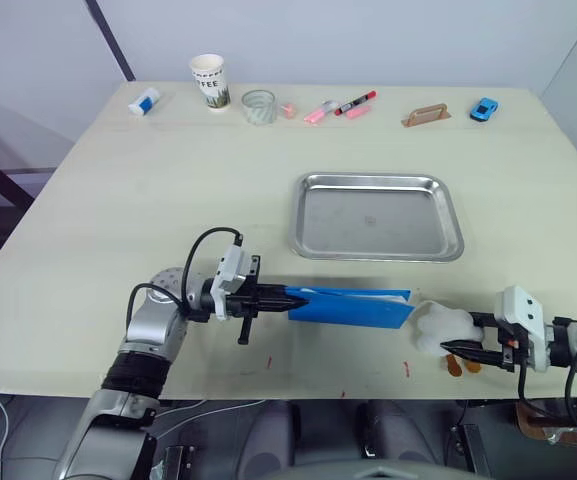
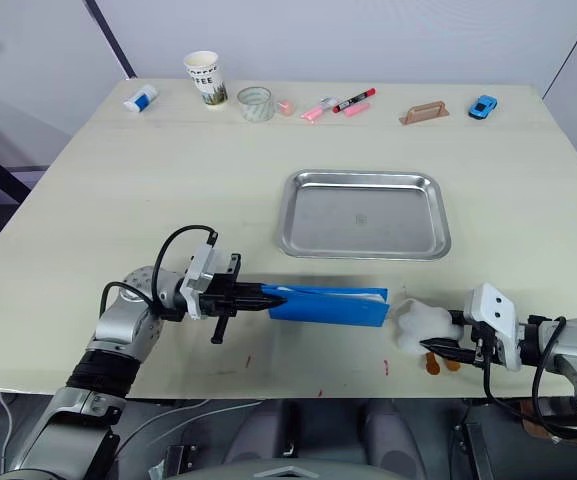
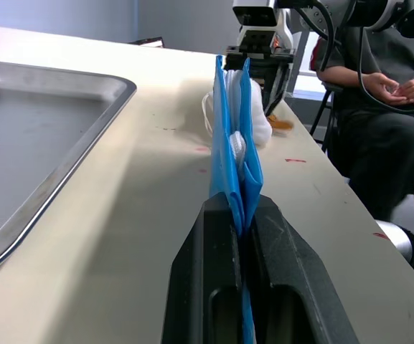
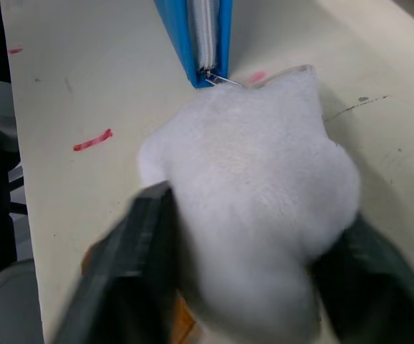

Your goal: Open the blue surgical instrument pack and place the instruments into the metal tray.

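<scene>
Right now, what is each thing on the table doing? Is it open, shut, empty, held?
Flat blue surgical instrument pack: standing on edge, one end clamped.
Shiny rectangular metal tray: empty, flat on the table.
Left pincer: shut on the pack's end.
Right pincer: around the plush; I cannot tell if it grips.
Fluffy white plush: lying at the pack's other end.
White paper cup: upright.

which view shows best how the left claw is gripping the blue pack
The left wrist view: the left claw has its two fingers pinched on the edge of the blue surgical instrument pack, seen edge-on. The head views show the pack from above, lying flat-side out near the metal tray. The right wrist view shows its far end.
</scene>
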Action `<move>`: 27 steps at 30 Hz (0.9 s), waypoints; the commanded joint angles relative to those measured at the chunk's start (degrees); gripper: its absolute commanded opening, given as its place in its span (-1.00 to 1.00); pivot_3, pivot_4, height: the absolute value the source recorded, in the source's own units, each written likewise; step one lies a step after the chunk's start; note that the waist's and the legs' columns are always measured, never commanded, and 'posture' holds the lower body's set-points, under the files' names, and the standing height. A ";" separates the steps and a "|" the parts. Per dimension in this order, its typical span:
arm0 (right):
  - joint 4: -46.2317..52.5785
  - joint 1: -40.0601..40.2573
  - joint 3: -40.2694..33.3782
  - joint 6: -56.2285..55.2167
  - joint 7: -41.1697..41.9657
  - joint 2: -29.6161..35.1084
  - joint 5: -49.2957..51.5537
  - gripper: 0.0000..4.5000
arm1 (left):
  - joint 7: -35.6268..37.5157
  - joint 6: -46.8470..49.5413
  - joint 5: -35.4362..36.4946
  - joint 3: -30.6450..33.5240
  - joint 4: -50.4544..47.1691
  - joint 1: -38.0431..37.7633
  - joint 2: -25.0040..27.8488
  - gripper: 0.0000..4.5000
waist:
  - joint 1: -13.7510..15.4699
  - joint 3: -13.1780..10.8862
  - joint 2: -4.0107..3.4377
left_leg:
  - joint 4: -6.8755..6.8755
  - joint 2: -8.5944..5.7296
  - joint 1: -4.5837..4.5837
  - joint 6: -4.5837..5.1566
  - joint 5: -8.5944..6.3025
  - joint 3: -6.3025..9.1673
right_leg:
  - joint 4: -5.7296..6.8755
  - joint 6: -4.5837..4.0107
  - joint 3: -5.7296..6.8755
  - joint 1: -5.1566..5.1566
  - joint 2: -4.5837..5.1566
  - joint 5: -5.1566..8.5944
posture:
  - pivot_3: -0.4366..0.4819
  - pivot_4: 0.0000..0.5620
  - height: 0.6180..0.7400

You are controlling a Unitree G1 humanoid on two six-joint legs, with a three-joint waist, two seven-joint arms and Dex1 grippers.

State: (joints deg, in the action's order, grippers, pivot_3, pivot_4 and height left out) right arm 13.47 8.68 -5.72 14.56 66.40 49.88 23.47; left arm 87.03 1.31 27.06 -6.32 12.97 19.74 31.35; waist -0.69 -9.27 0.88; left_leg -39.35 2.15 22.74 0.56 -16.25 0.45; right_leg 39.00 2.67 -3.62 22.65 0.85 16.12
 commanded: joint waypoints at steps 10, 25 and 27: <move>3.91 2.00 -13.74 11.64 2.42 0.71 17.89 -0.98 | -0.46 -1.48 -3.04 -1.50 -2.59 -0.87 0.27 -1.00 | 0.21 0.01 -0.01 | 0.00 -0.02 0.00 0.00 0.00 0.02 | -0.02 0.01 0.02 -0.05 0.03 -0.01 | -0.05 -0.47 1.00; 14.34 -5.98 -18.97 27.95 -4.08 -0.08 43.32 -0.98 | -1.97 -0.58 -4.00 -3.23 -3.28 0.69 -0.42 -1.00 | 0.18 0.01 -0.02 | 0.00 -0.02 0.01 0.00 0.00 0.07 | -0.05 0.05 0.03 -0.07 0.03 -0.02 | -0.05 -0.47 1.00; 16.21 -9.74 -15.62 28.06 -5.85 -0.28 42.45 -0.98 | -2.00 -0.41 -4.00 -3.68 -3.73 0.58 -0.47 -1.00 | -0.02 0.01 -0.02 | 0.00 -0.02 0.01 0.00 0.00 0.07 | -0.05 0.05 0.02 -0.06 0.03 -0.02 | -0.05 -0.47 1.00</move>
State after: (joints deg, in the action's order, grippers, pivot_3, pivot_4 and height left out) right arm 26.22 1.39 -21.60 43.37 61.52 49.80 64.20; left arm 84.78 0.68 24.71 -8.66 10.91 20.46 30.65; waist -0.71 -9.26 0.86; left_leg -39.35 2.14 22.74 0.56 -16.25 0.55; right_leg 38.97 2.72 -3.62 22.60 0.88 16.09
